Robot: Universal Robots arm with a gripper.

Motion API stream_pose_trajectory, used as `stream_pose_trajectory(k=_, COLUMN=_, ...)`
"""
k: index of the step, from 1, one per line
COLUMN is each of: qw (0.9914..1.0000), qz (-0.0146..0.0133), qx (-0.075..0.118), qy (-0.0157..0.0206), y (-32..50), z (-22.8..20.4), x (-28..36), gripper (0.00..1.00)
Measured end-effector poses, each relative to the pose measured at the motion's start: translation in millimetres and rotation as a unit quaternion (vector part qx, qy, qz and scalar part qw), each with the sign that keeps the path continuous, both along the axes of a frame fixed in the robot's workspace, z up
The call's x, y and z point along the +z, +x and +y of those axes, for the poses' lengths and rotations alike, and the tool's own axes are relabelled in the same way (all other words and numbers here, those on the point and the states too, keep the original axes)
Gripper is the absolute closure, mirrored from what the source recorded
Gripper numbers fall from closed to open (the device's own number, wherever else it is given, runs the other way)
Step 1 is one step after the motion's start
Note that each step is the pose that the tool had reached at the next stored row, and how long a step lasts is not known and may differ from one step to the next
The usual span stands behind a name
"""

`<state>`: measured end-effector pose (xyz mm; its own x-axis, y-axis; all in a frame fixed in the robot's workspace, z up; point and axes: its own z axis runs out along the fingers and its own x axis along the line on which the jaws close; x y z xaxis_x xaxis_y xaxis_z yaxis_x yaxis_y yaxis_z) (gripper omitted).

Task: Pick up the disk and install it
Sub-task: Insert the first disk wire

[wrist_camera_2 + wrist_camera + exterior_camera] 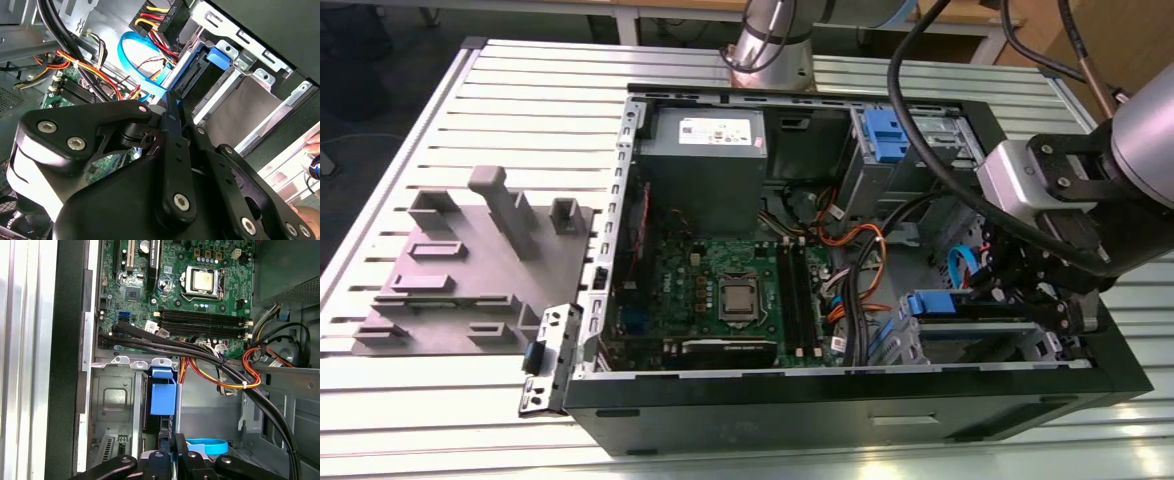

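Installation midway: narrow jaws grip the blue-framed grey hard disk (pixel 163 399), partly inside the steel drive bay (pixel 114 396); final seating apparently remains.

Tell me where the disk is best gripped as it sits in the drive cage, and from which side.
Probably by its narrow exposed edge, pinched across the thickness, coming from the open side of the case. The disk stands on edge in the drive cage, whose metal walls cover its flat faces. The gripper is shut on that edge this way.
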<state>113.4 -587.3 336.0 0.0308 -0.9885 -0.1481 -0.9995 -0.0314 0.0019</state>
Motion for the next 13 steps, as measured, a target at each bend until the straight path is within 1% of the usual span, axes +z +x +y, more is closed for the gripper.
stream_pose_trajectory(k=10, qw=1.00000, qz=0.0000, qx=0.000, qy=0.0000, y=-0.1, z=-0.1, x=-2.2, gripper=0.84)
stream_pose_trajectory(k=13, qw=1.00000, qz=-0.0001, qx=0.000, qy=0.0001, y=-0.3, z=-0.1, x=-4.3, gripper=0.84)
